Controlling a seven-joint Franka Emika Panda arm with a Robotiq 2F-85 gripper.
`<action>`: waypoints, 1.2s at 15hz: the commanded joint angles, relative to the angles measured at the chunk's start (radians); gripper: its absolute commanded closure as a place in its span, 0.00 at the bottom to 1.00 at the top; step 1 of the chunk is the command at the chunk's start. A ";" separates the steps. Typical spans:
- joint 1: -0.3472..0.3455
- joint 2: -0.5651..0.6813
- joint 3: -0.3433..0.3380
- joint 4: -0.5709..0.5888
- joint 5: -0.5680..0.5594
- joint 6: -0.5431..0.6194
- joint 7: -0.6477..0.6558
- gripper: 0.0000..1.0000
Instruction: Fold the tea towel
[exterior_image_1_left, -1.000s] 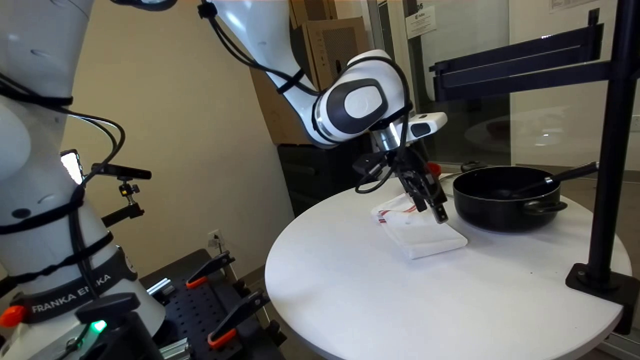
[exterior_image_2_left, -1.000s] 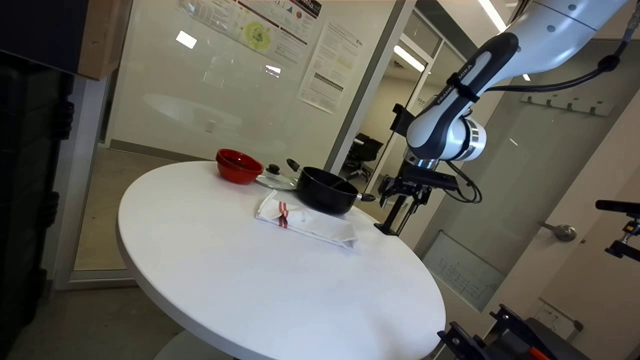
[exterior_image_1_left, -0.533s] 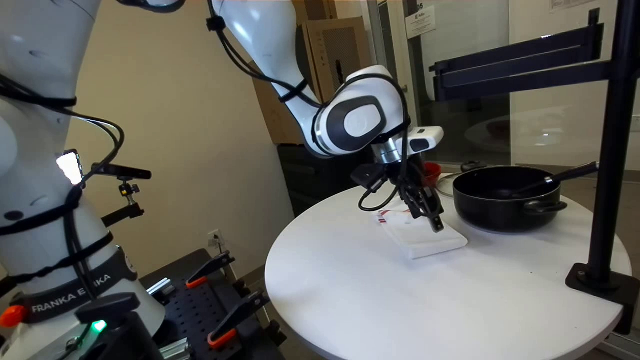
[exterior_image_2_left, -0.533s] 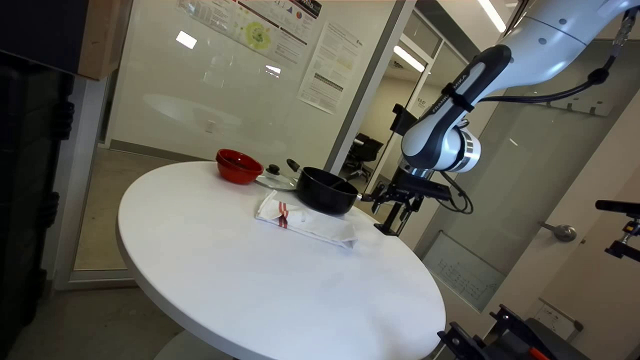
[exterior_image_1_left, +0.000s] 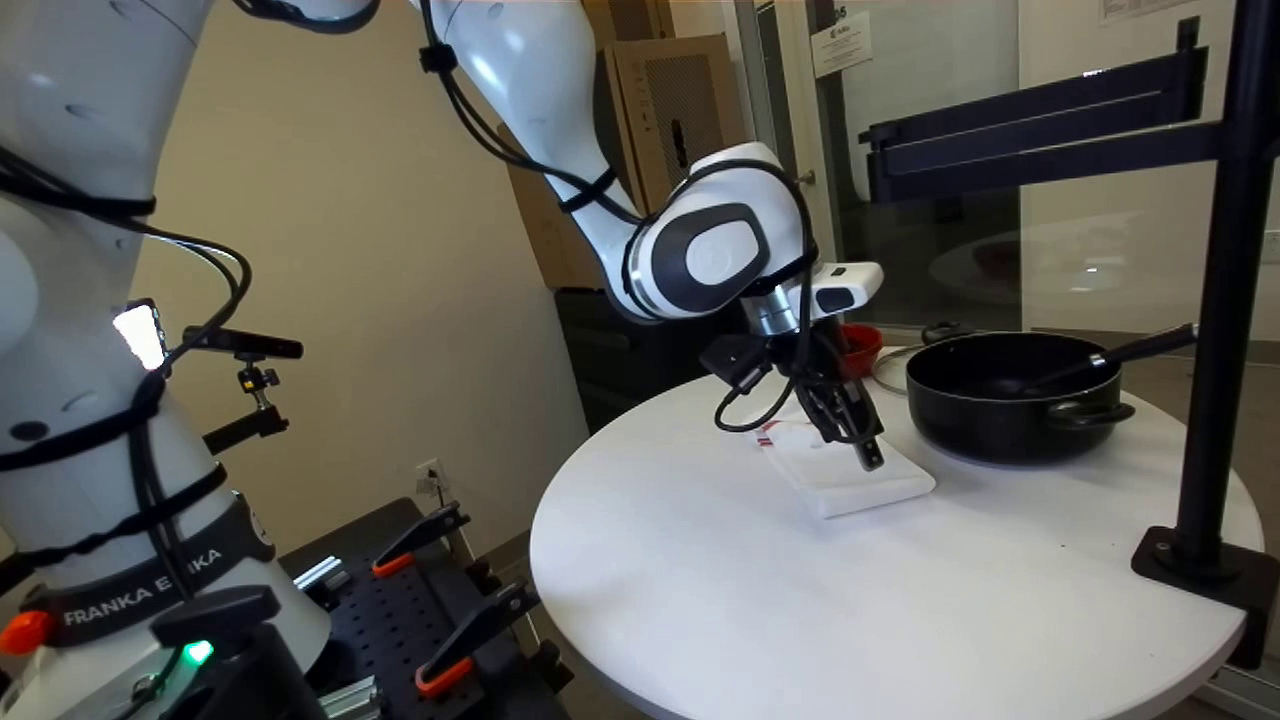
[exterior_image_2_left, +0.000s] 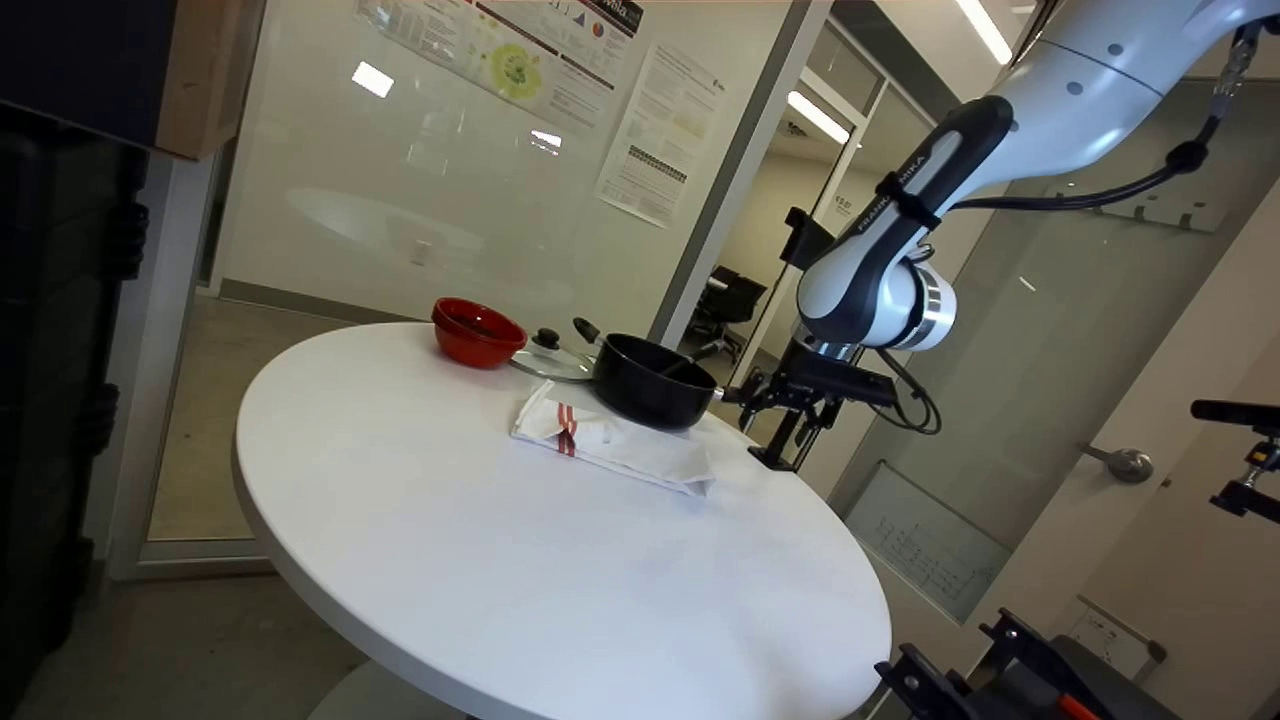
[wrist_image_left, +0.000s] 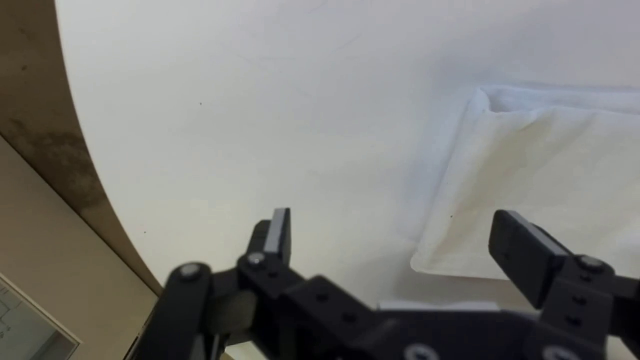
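Around one round white table (exterior_image_1_left: 850, 620), we had one white robot arm (exterior_image_1_left: 545, 90) extended over it. One black stand (exterior_image_1_left: 1212, 330) was fixed at the table's edge, showing in both exterior views. One black pot (exterior_image_1_left: 1000, 430) with two handles (exterior_image_1_left: 1090, 413) sat upright on the table. One white tea towel (exterior_image_2_left: 640, 455) lay folded on the table, just beside the pot; touching or not, we couldn't tell. We couldn't count its layers either. One clear lid (exterior_image_2_left: 552, 364) with one black knob (exterior_image_2_left: 546, 338) lay near the pot, knob up. One red bowl (exterior_image_2_left: 478, 345) stood beyond the lid; whether a second was nested in it, we couldn't tell. One black gripper (wrist_image_left: 392, 225) hung tilted above the table, claw wide: two fingers (wrist_image_left: 281, 235), well apart. Wrist view gave us one finger over the towel and one over the table, with the towel's corner and one of its edges showing between them. In an exterior view, the gripper hid part of the bowl and part of the towel. One utensil (exterior_image_1_left: 1130, 351) leaned in the pot, black handle out past the rim; its lower end was hard to make out. One band of red stripes (exterior_image_2_left: 567, 420) crossed the towel near one end.
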 joint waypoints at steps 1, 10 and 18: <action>-0.026 0.007 0.030 -0.020 0.023 0.086 -0.051 0.00; -0.017 0.151 0.025 0.045 0.063 0.129 -0.040 0.00; -0.001 0.237 0.024 0.117 0.091 0.098 -0.032 0.00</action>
